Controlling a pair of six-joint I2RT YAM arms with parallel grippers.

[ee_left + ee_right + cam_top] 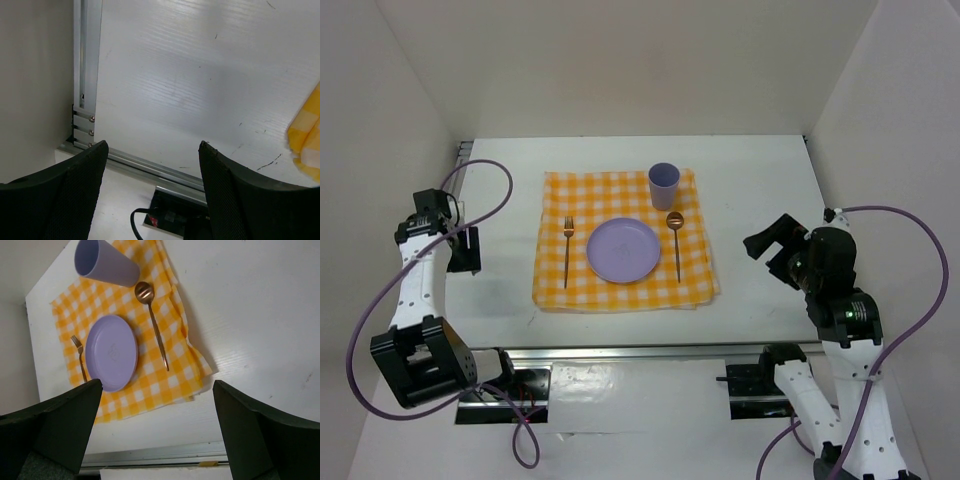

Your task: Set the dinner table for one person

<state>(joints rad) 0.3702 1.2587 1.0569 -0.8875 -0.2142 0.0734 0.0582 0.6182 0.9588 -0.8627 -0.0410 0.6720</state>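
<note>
Top external view: the table (770, 190) carries what looks like a finished setting at its middle. A yellow checked cloth (700, 270) holds the purple plate (623, 250), with the fork (567, 252) to its left, the spoon (676, 245) to its right and the cup (663, 185) toward the far edge. By the left edge the left pincer (466, 250) hangs with jaws apart, empty. Between cloth and right edge the right pincer (772, 250) hovers, likewise spread and empty.

The danger? A low sweep from the right could snag the cloth's rumpled near-right corner, drag everything and topple the cup. On the left the rail (87, 75) sits close; the right has generous bare table.
</note>
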